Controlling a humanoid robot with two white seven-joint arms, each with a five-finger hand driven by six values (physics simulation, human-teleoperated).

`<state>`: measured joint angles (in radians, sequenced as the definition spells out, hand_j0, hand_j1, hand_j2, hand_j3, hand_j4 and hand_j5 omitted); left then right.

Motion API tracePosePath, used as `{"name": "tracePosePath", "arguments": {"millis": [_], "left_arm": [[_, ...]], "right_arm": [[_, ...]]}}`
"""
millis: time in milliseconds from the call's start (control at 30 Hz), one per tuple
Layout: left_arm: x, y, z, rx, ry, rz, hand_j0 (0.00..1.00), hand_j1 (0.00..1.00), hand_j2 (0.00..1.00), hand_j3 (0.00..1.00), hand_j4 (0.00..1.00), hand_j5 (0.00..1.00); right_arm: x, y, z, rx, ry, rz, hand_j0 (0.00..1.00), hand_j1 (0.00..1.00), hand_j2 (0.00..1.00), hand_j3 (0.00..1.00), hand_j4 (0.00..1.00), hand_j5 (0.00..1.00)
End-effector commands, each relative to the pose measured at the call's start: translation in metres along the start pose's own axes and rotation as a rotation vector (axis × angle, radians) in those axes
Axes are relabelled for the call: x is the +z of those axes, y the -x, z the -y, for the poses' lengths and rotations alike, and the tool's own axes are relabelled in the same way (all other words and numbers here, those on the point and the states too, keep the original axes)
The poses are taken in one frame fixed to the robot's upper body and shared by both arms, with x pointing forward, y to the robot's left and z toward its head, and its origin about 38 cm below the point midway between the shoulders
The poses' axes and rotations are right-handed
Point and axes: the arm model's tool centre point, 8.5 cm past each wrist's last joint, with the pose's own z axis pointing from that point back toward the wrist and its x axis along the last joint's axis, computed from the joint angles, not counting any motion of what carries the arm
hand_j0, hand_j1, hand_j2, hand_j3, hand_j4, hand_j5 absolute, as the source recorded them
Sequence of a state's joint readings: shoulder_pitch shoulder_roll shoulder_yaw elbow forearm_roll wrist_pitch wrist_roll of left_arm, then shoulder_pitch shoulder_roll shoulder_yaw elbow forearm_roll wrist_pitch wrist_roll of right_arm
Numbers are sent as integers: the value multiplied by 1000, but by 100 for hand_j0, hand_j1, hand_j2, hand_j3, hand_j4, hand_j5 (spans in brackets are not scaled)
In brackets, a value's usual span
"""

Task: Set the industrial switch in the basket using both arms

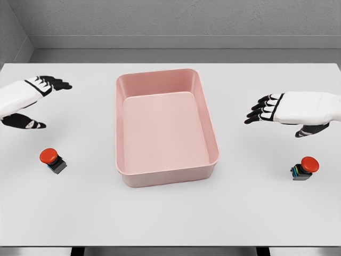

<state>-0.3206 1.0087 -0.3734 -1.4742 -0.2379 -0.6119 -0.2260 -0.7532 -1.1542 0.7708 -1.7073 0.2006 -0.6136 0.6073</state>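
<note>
A pink rectangular basket (123, 133) stands in the middle of the white table, nothing inside it. One industrial switch (51, 159), a red mushroom button on a dark base, lies at the left. A second switch (304, 167) of the same kind lies at the right. My left hand (47, 101) hovers above and behind the left switch, fingers spread, holding nothing. Over at the right, my right hand (272, 117) floats above the right switch, its black fingers pointing toward the basket, open and apart from the switch.
The white table (170, 218) runs to a front edge near the bottom of the view. A grey wall stands behind its far edge.
</note>
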Motion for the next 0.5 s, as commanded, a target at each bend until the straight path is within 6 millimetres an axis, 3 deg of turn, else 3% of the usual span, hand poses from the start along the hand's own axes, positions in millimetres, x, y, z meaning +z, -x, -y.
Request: {"name": "tracePosePath", "arguments": {"millis": [0,167,467], "left_arm": [[0,-3,-2,5,-9,11,100,100,100,100,100,100],[5,-5,1,13,8,11,100,100,100,100,100,100],[23,-7,15,58,62,4,100,100,100,100,100,100]], "right_arm": [[1,1,0,-4,1,-3,100,100,100,100,100,100],[4,7,-4,-15,-4,-25,100,100,100,100,100,100],[32,54,-75,-220,-104,-183,100,100,100,100,100,100]]}}
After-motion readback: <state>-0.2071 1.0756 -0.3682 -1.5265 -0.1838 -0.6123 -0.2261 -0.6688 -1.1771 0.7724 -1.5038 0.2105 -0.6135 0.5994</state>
